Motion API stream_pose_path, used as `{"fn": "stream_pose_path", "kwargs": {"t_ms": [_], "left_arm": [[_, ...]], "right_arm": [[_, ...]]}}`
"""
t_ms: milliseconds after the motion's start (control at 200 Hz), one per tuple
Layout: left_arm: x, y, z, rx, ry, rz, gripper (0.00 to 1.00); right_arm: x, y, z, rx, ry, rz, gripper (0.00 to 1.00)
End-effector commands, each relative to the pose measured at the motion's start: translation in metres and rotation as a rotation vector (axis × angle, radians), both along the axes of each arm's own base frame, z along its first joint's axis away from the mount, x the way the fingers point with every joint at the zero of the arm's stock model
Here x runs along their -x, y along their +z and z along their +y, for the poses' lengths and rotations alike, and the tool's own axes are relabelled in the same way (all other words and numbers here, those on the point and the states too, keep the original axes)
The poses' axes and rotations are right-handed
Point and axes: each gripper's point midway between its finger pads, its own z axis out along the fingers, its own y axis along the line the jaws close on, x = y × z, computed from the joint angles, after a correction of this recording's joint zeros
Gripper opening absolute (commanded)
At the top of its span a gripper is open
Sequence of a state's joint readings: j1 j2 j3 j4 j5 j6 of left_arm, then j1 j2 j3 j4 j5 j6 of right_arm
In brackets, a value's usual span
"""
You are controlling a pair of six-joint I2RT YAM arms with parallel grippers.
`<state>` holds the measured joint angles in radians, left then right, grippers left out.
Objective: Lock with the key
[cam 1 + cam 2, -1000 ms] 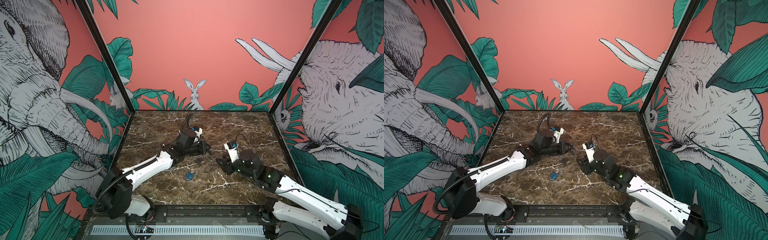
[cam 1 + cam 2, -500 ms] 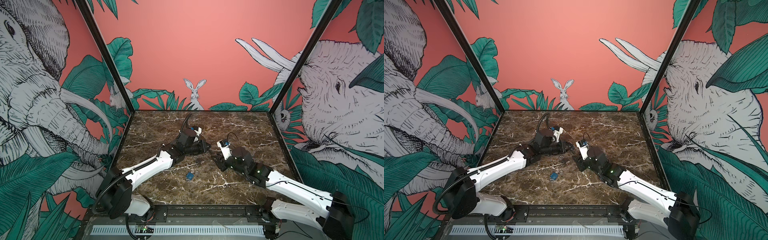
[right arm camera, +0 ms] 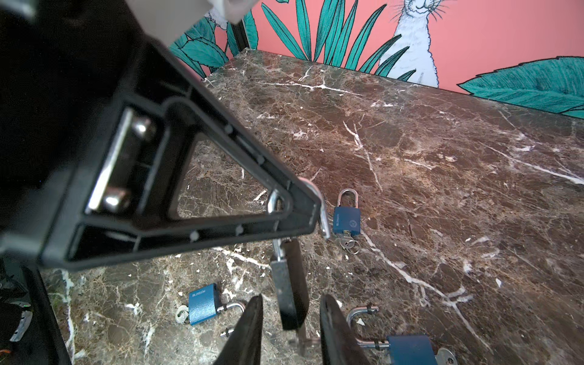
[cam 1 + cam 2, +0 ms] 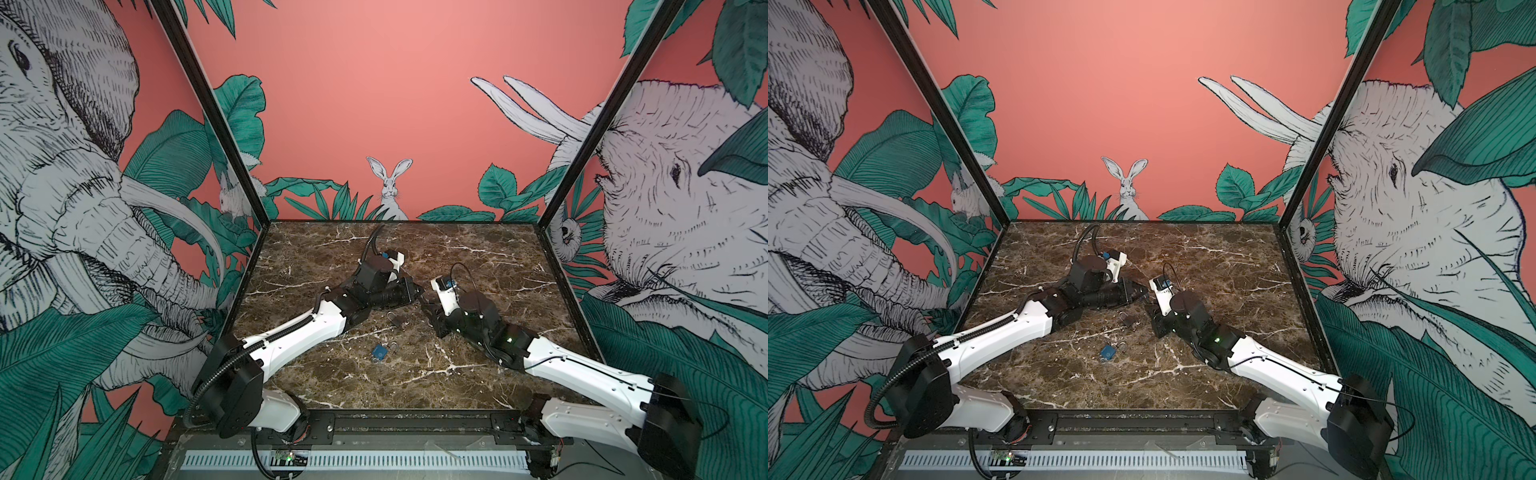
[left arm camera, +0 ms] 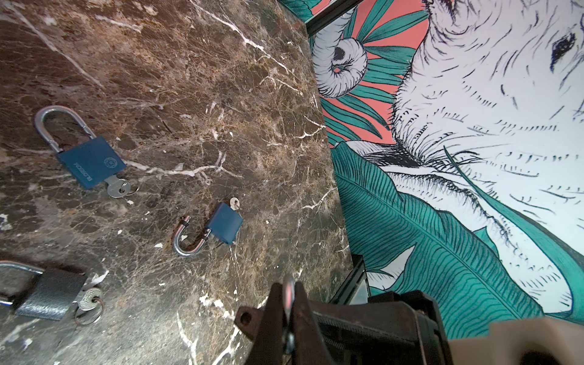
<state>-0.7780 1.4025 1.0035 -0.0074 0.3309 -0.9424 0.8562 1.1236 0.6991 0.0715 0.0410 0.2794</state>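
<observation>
grey padlock (image 5: 47,298) shackle cut by frame edge, blue padlock (image 3: 410,347) body cropped, black padlock (image 3: 289,284) shackle partly hidden

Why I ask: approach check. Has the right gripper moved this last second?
Yes: right gripper shifted left, toward the held black padlock, judged against the blue padlock.

table (image 4: 478,257): dark brown marble, white veins
walls (image 4: 374,83): coral, teal leaves, black-and-white elephants and rabbit
black padlock (image 3: 290,284): black body, silver shackle
blue padlocks (image 5: 91,162): blue bodies, silver shackles, silver keys
grey padlock (image 5: 47,298): textured dark grey, silver key
arms (image 4: 299,336): white shells, black joints
</observation>
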Motion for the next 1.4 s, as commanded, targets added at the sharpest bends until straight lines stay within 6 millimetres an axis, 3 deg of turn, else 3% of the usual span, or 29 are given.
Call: {"fn": "stream_pose_path", "kwargs": {"t_ms": [0,315,740,980,1135,1285,1330,1395], "left_arm": [[-0.002,0.032,-0.009,0.074,-0.013,-0.05,0.0],[-0.001,0.038,-0.012,0.085,-0.027,-0.057,0.0],[0.0,0.035,-0.015,0.086,-0.033,-0.048,0.0],[0.001,0.033,-0.014,0.083,-0.03,-0.045,0.0],[0.0,0.032,-0.012,0.077,-0.022,-0.05,0.0],[-0.005,0.036,0.0,0.047,0.022,-0.094,0.0],[-0.007,0.04,0.006,0.02,0.04,-0.119,0.16],[-0.011,0.046,0.018,-0.027,0.06,-0.164,0.28]], "right_arm": [[-0.01,0.026,0.006,-0.053,-0.01,-0.067,0.29],[-0.015,0.025,0.006,-0.038,-0.027,-0.082,0.28],[-0.02,0.03,0.002,-0.034,-0.058,-0.104,0.16],[-0.022,0.032,0.0,-0.038,-0.068,-0.113,0.16],[-0.021,0.034,-0.001,-0.041,-0.07,-0.108,0.0],[-0.015,0.036,0.0,-0.051,-0.046,-0.084,0.0],[-0.011,0.036,-0.001,-0.049,-0.032,-0.071,0.0],[-0.004,0.036,-0.001,-0.043,-0.009,-0.043,0.0]]}}
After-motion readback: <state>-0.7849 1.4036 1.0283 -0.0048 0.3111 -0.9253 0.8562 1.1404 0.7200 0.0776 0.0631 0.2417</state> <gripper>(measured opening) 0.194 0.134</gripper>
